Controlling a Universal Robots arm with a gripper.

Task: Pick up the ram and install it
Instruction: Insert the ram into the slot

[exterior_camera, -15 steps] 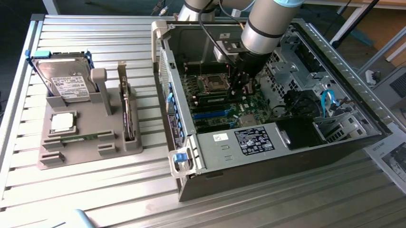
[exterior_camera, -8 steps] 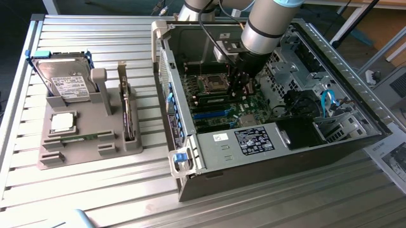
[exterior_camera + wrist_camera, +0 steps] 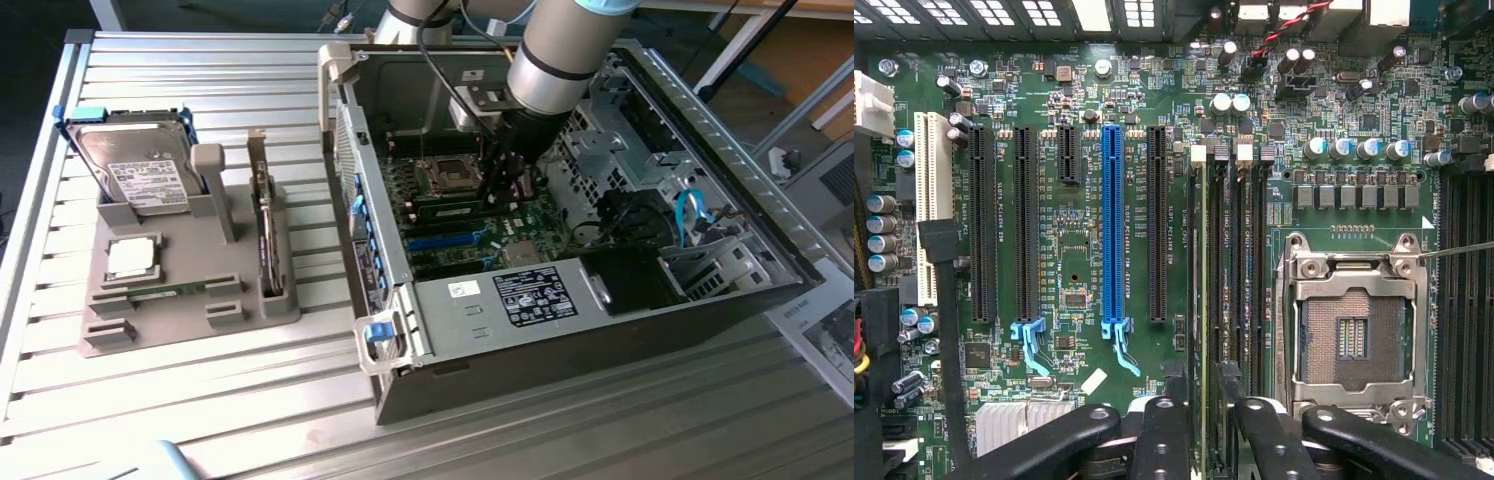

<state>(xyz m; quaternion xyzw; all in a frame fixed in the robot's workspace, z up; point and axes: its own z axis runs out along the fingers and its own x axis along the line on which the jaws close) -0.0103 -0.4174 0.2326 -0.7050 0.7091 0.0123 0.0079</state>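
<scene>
Ram on edge in a memory slot on the motherboard, the slot farthest from the CPU socket in the bank of four just beside that socket. End effector at one end of the stick, fingers parted, one on each side of the slot, apparently just clear of the board edge and clamping nothing. In the exterior view, end effector low inside the open computer case on the bench, near the socket.
</scene>
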